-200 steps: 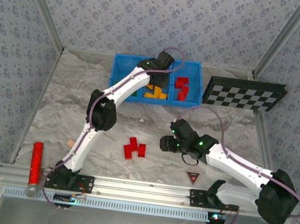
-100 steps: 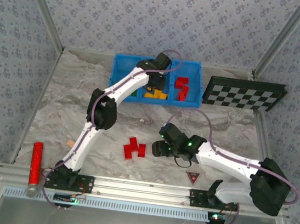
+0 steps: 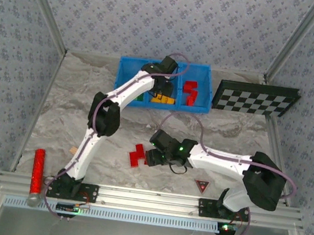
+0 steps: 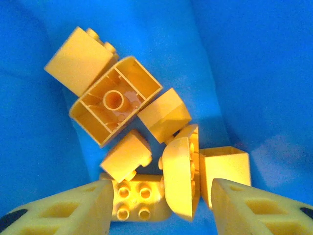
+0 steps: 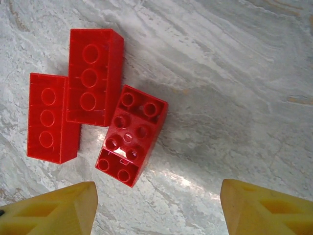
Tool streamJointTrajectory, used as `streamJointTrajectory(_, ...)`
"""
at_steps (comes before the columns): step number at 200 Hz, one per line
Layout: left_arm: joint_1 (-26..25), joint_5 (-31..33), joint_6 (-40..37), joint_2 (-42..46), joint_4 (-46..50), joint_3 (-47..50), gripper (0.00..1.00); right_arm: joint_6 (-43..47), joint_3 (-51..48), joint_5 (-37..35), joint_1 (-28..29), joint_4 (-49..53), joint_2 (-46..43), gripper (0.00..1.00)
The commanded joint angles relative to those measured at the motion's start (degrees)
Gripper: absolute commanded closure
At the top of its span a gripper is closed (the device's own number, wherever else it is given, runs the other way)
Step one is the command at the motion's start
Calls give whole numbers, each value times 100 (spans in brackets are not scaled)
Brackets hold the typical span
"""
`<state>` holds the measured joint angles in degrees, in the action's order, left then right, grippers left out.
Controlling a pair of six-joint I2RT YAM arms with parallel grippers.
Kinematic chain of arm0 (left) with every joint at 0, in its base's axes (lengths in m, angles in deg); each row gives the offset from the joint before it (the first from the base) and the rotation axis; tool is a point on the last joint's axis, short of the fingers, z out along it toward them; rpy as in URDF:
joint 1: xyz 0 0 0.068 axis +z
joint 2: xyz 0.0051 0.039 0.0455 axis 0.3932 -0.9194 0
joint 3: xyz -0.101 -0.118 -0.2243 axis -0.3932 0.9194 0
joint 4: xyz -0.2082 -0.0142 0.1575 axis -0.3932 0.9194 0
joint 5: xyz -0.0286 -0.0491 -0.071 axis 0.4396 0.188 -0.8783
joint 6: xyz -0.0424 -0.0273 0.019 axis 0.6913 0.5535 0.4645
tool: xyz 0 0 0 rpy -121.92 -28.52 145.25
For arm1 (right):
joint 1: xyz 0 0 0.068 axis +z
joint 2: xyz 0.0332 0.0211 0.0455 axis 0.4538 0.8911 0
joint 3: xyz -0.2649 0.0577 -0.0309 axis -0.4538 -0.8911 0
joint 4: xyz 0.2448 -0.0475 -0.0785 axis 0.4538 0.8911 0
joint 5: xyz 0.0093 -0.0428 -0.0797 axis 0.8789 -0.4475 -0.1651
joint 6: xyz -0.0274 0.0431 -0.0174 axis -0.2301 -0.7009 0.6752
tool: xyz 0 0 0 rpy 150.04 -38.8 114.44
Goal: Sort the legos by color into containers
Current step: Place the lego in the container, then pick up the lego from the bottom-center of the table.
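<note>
Top view: over the last second the right gripper (image 3: 151,156) has swung leftward across the marble table (image 3: 59,110) and now sits just beside the loose red legos (image 3: 137,154). The left gripper (image 3: 161,90) has stayed over the middle compartment (image 3: 174,94) of the blue bin (image 3: 122,72), where the yellow legos (image 3: 163,99) lie. The sorted red legos (image 3: 190,93) rest in the right compartment (image 3: 205,92).

Left wrist view: the left gripper (image 4: 161,191) has its jaws spread apart with nothing between them, hanging over the heap of yellow legos (image 4: 117,100) on the bin's blue floor.

Right wrist view: the right gripper (image 5: 157,196) has its jaws spread wide and empty above the table. Three loose red legos (image 5: 131,134) lie touching one another, and the eight-stud one is nearest the gap between the fingers.

The shift suggests the right arm is lining up to pick a red brick; this cluster looks like the last one left to sort
</note>
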<state>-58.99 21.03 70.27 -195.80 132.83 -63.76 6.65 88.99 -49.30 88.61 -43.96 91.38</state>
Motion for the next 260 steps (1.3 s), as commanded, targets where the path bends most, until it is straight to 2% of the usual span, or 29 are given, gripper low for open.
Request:
streamJointTrajectory(1,-2,74,-155,774,-128,102,44,62,304,-159,108,197,233,31)
streamJointTrajectory(71,5,142,-442,2006,-331,802,40,150,823,-336,401,427,1007,31)
streamJointTrajectory(152,12,452,-531,3396,-658,1850,39,165,1156,-332,398,560,1594,32)
streamJointTrajectory(179,7,529,-516,3700,-712,2114,39,183,1201,-256,354,565,1720,44)
streamJointTrajectory(205,18,605,-481,3951,-712,2559,39,171,1150,-247,262,567,1695,51)
streamJointTrajectory(232,27,662,-396,4295,-727,3024,39,209,1057,-258,109,653,1516,66)
streamJointTrajectory(260,52,806,-438,4725,-679,3643,39,662,970,-412,-244,1047,1053,70)
